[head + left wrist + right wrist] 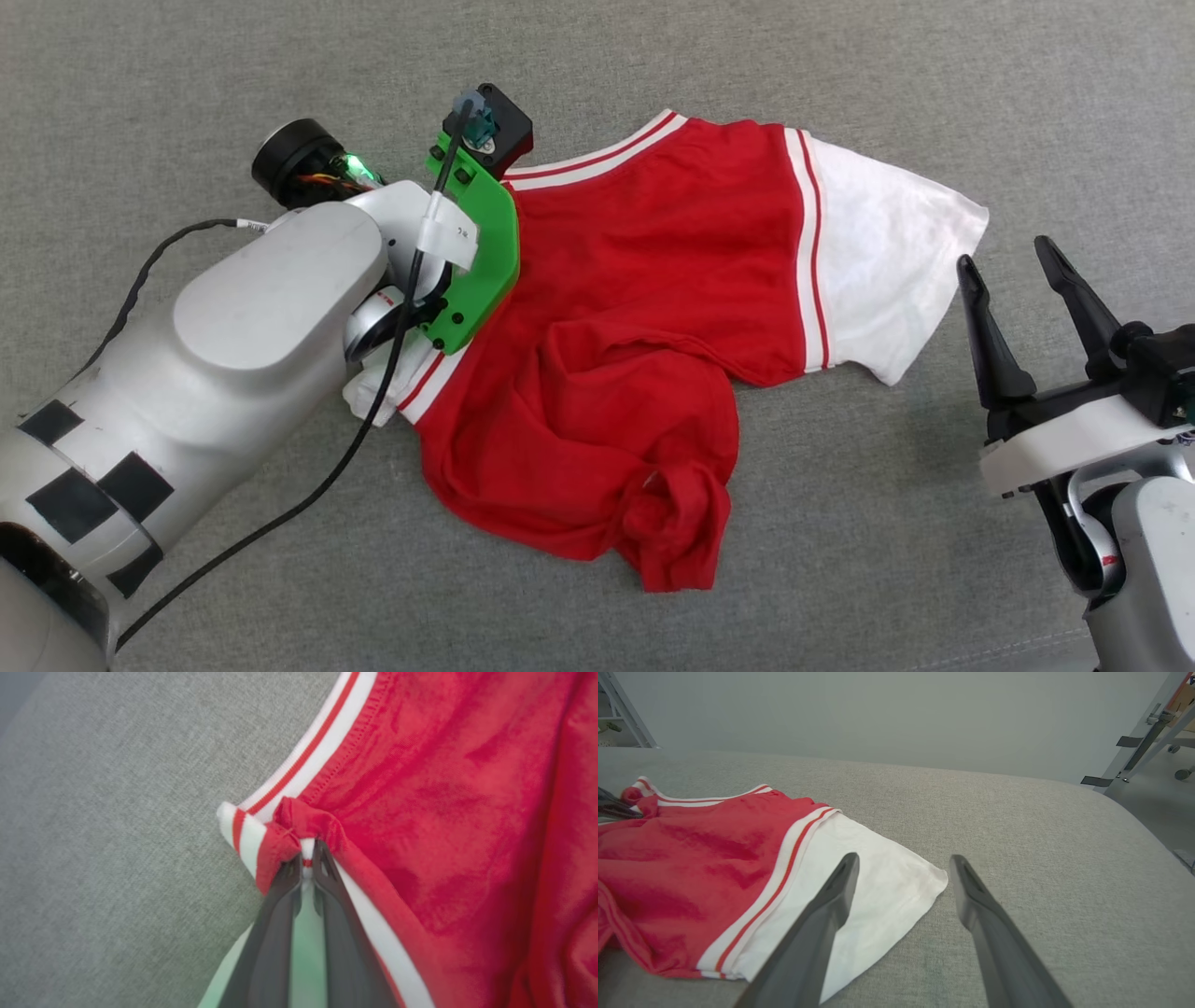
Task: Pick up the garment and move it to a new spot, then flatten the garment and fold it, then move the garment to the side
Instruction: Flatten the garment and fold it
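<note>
My left gripper [306, 856] is pinched shut on a tiny bunch of striped trim on the garment [653, 308], my right gripper [1006, 254] wide open and empty, so a pull could slip it free

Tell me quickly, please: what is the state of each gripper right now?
Left gripper: closed, pinching a bunched edge of the garment.
Right gripper: open, holding nothing.

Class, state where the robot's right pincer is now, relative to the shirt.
In the head view, the right pincer sits open at the lower right, over the grey surface, just right of the white sleeve of the garment.
</note>
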Robot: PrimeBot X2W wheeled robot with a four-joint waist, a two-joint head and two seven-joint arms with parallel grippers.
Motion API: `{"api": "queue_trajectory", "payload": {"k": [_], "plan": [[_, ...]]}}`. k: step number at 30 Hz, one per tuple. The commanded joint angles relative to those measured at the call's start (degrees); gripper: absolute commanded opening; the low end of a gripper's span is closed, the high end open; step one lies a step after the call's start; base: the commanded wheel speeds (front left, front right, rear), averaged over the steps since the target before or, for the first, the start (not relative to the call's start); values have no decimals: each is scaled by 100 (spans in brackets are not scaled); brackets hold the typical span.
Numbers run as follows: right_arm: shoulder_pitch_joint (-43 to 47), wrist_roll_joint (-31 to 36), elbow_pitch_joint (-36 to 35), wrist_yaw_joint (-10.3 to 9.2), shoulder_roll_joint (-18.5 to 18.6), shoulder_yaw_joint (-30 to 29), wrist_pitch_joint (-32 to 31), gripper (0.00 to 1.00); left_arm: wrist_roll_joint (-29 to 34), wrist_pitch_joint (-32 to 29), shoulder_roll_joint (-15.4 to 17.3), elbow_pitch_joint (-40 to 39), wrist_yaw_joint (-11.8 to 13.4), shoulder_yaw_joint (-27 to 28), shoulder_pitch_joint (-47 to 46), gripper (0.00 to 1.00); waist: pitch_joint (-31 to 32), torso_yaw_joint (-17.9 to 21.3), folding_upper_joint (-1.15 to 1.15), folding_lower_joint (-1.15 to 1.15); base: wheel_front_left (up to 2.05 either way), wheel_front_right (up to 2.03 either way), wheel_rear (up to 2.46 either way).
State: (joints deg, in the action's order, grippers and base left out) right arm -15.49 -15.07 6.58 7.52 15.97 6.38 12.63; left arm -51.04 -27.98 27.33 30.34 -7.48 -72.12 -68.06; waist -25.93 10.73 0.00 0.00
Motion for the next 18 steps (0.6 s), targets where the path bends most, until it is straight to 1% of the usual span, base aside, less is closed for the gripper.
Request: {"api": "queue_trajectory", "payload": {"k": [1,2,3,4,5,8,11,15,18], "plan": [[-120,56,30,-3,-21,7,39,100,94,8,-13,132,-1,-122,363,0,10,-44,0,0,0,0,0],[-119,62,50,-3,-18,1,44,100,88,175,-16,194,-1,-122,392,0,37,-87,0,0,0,0,0],[-112,68,63,-3,-13,-10,47,100,42,341,-27,245,-1,-120,414,21,71,-127,0,0,0,0,0],[-100,73,77,-3,-8,-21,50,100,6,547,-24,280,-1,-120,424,95,119,-170,0,0,0,0,0],[-88,77,86,-3,-1,-29,52,100,12,759,-5,300,-1,-105,402,100,164,-207,0,0,0,0,0],[-2,76,122,-3,23,-79,54,100,-78,1528,61,318,-1,166,328,100,368,-362,0,0,0,0,0],[138,55,150,-3,29,-141,51,100,-194,2027,229,179,-1,450,232,100,579,-528,0,0,0,0,0],[294,27,162,-3,14,-154,34,100,-296,2218,603,-112,33,708,102,100,794,-676,0,0,0,0,0],[352,14,143,-3,-3,-124,18,100,-488,2055,897,-376,69,829,113,100,894,-728,0,0,0,0,0]]}}
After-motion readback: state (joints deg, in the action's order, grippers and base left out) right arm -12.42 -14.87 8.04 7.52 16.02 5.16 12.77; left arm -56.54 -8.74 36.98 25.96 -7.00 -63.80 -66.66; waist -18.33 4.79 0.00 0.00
